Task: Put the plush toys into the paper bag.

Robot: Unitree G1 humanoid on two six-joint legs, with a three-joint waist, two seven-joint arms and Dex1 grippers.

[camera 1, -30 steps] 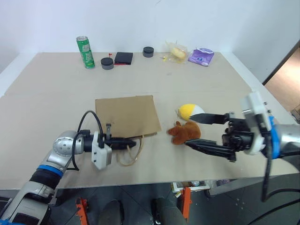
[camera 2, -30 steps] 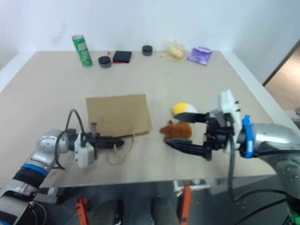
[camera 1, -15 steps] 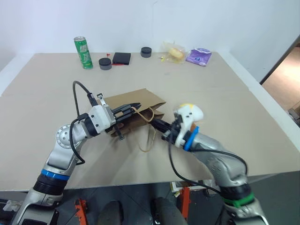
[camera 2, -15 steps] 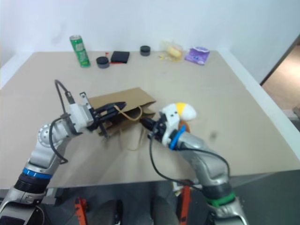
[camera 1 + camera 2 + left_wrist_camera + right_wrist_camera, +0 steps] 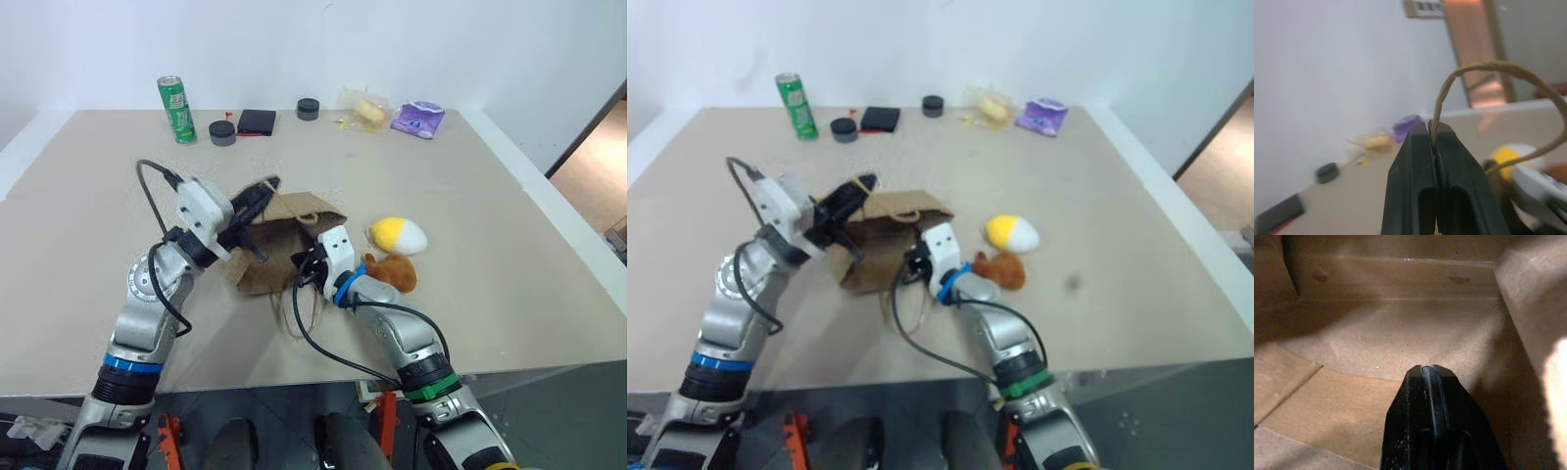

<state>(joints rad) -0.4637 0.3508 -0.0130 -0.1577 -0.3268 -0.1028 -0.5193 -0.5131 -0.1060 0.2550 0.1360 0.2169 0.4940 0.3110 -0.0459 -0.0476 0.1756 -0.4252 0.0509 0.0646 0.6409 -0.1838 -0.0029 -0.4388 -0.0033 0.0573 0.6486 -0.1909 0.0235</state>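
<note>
L hand (image 5: 1432, 128) pinched shut on twine handle (image 5: 1488, 68), lifting one side of paper bag (image 5: 279, 250) mid-counter (image 5: 88, 235). R hand (image 5: 1429, 374) fingers pressed together, empty, poked inside bag mouth. Both toys out on counter just R of bag: yellow/white egg (image 5: 399, 235), brown animal (image 5: 392, 273) right beside it, nearer the robot.

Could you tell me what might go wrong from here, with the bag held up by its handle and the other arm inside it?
1. The left gripper holds the paper bag by one thin twine handle; it could slip or tear.
2. The right gripper is shut inside the bag with nothing in it; pulling out could drag or crumple the bag.
3. The brown toy and egg toy lie close beside the bag and could be knocked.
</note>
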